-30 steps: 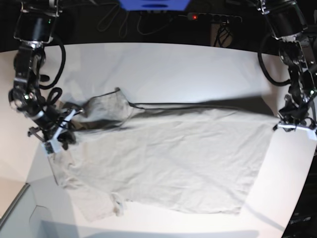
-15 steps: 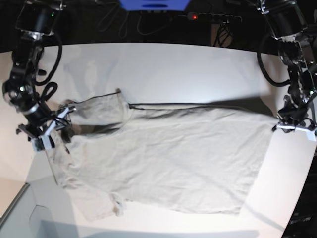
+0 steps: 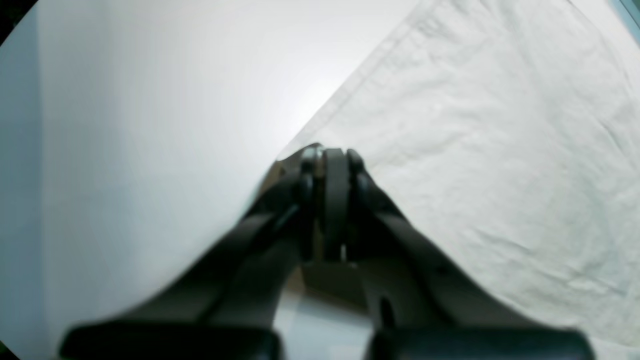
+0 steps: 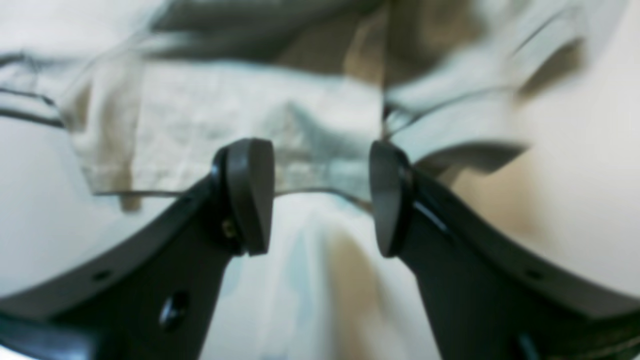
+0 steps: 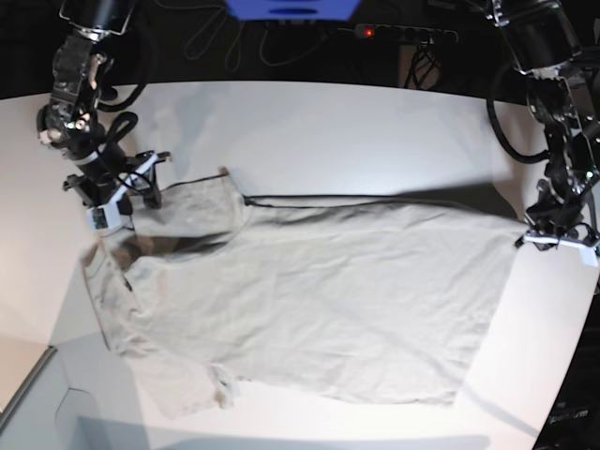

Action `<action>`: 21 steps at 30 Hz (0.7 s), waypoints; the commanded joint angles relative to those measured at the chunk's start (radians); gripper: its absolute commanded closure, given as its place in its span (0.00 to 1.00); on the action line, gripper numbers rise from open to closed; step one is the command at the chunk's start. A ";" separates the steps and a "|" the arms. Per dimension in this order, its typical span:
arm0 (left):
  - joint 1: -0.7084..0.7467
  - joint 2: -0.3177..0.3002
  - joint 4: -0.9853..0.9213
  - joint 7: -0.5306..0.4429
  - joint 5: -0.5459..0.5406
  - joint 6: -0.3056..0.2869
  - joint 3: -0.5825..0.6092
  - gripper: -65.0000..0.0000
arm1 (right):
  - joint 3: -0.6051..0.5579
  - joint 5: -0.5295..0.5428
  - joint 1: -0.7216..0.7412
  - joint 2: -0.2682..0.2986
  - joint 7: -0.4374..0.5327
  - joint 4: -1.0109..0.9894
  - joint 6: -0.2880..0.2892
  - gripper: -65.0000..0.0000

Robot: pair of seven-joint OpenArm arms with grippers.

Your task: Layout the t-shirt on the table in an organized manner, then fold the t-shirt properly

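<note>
- The t-shirt [image 5: 309,300] is lying mostly flat across the middle of the white desk [image 5: 328,131], collar end to the left, hem to the right.
- Left end effector [image 3: 327,160] is pressed together, pinching the far right hem corner, raised above the desk.
- Right end effector [image 4: 322,197] is spread with nothing between its pads, hovering over the far left sleeve, which looks rumpled with a dark fold under it.
- Looks to me like we're in the layout step, not folding yet.
- My guess for the next move: the right one needs to grab that bunched sleeve or shoulder edge and tug it out flat while the left keeps the hem anchored.
</note>
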 commanded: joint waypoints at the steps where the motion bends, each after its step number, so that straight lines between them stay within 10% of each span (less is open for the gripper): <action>1: -0.014 -0.012 0.019 -0.017 -0.004 -0.001 -0.006 1.00 | 0.003 0.011 0.028 0.005 0.026 -0.003 0.014 0.52; 21: 0.019 -0.012 0.019 -0.025 -0.004 -0.001 -0.007 1.00 | 0.058 0.009 0.100 0.054 0.027 -0.172 0.014 0.52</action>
